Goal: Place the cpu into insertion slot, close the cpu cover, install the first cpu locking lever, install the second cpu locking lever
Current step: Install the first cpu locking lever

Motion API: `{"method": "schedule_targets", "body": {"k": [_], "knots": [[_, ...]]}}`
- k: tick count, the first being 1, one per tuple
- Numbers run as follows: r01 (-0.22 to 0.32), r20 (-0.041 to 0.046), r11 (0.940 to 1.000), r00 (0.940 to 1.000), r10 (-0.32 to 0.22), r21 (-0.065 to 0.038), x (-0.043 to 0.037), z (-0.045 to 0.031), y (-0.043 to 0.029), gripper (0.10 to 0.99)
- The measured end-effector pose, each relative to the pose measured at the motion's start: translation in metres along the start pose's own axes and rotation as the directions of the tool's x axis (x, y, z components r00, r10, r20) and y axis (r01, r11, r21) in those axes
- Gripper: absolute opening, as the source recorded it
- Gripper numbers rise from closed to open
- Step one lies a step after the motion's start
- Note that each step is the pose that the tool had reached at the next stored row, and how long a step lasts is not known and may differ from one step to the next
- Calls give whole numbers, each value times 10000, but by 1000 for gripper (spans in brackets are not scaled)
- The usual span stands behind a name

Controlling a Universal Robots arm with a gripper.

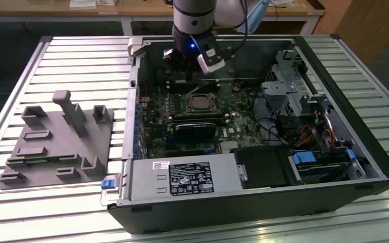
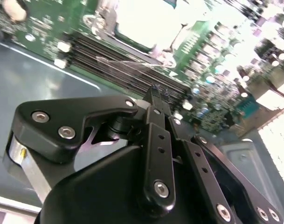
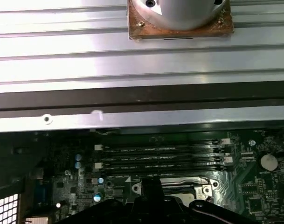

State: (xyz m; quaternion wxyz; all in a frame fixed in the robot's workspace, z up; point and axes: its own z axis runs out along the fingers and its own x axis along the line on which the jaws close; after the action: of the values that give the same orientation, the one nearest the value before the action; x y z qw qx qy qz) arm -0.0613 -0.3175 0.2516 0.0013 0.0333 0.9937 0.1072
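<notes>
Black linkage of the jaws was closest in the second wrist view. The fingertips (image 2: pixel 155 92) looked clenched tip to tip with nothing visible between them, and they hung just above the memory slots (image 3: pixel 160 156) at the edge of the green board (image 1: pixel 159 129).

Progress, judged from the exterior view:
- The cpu (image 1: pixel 200 104) lay flat in the insertion slot (image 3: pixel 203 189), just beside the jaws and a little lower. Its pale metal face was up. Step one reads as done.
- The cpu cover (image 1: pixel 188 100) appeared to be down around the chip, with dark frame edges on all sides. Probably closed, but I could not confirm it sat flush.
- Locking levers: a thin lever stood up from the socket's corner, slanting out over the memory slots in the second wrist view. I could not tell whether the other lever was latched, so I count both as open items.
- The jaws were near the socket but not touching the chip or the cover.

Surface: the computer case (image 1: pixel 248 215) lay on its side, open, on a slatted aluminium desk (image 1: pixel 66 55). A grey parts fixture (image 1: pixel 52 144) sat on the desk outside the case, well apart from the jaws. The arm's round base (image 3: pixel 179 11) was bolted to the desk beyond the case wall.

Room: a wooden bench (image 1: pixel 46 7) stood behind the arm, with a wooden panel (image 1: pixel 370 25) at the exterior view's right.
</notes>
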Motion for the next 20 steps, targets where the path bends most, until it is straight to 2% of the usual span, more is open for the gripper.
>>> {"method": "schedule_targets", "body": {"k": [2,7,8,13,20], "knots": [[-1,-1,10000,10000,1,0,-37,0,2,106],[-1,5,10000,10000,1,0,-40,1,3,106],[7,41,10000,10000,-7,11,-40,2,3,106],[106,664,9996,9977,-124,274,-21,9,-1,106],[25,1251,9995,9921,-66,330,-17,44,-8,106]]}}
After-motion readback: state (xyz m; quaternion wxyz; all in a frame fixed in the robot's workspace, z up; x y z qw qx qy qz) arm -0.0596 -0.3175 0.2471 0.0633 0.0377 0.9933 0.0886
